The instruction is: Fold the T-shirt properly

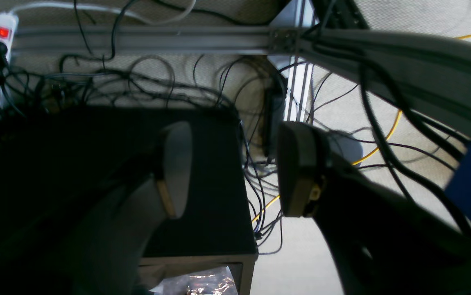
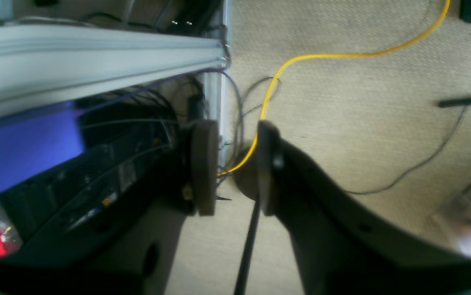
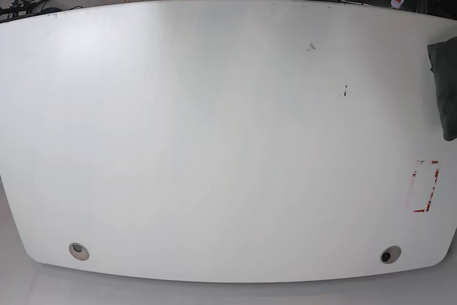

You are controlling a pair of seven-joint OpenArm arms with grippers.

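The dark charcoal T-shirt (image 3: 444, 87) lies bunched at the far right edge of the white table (image 3: 214, 141), partly cut off by the frame. Neither arm shows over the table in the base view. My left gripper (image 1: 237, 170) is open and empty, hanging over floor cables beside a black box (image 1: 207, 184). My right gripper (image 2: 235, 168) is open with a narrower gap and empty, over the carpet with a yellow cable (image 2: 342, 55) behind it. The T-shirt does not show in either wrist view.
A red-outlined rectangle (image 3: 426, 186) is marked near the table's right edge. Two cable holes (image 3: 79, 251) (image 3: 389, 254) sit by the front edge. Off the table are an aluminium frame rail (image 1: 137, 39), a power strip (image 1: 2, 32) and tangled cables.
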